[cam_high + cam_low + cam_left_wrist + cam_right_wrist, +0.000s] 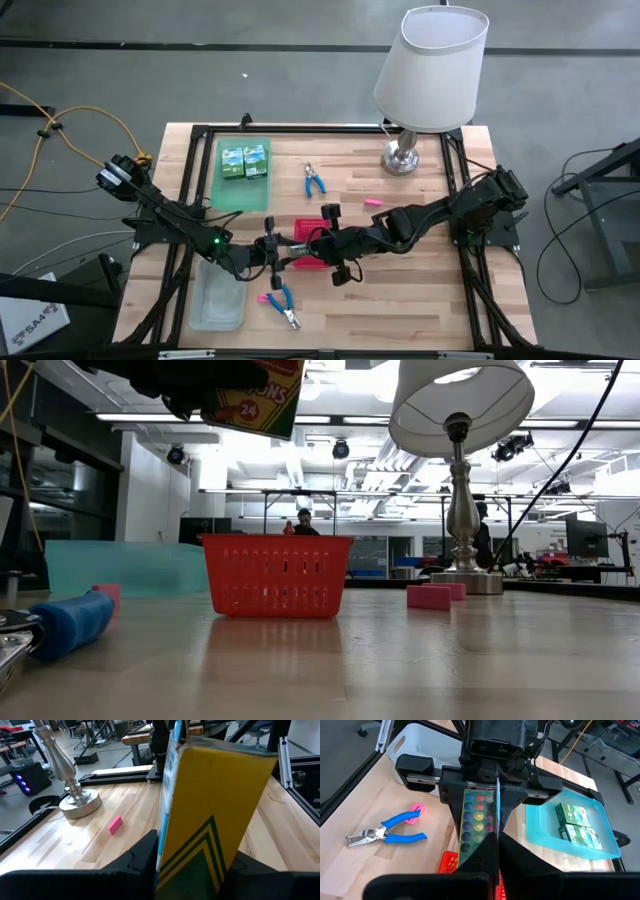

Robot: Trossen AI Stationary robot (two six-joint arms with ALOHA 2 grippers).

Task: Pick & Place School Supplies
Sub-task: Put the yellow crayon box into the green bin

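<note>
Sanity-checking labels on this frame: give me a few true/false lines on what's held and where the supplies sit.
1. The left claw grips a crayon box. True.
2. Two green boxes lie on the green tray. True.
3. The lamp stands on the floor. False: it stands on the table.
4. Both tools lie in the clear bin. False: one blue-handled tool lies beside it, another on bare wood.

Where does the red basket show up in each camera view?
High view: red basket at the middle of the table, partly covered by the arms.
Low view: left of centre, standing on the table.
Left wrist view: not in it.
Right wrist view: only a red corner at the bottom edge.
Landmark: the lamp, seen in the high, low and left wrist views.
</note>
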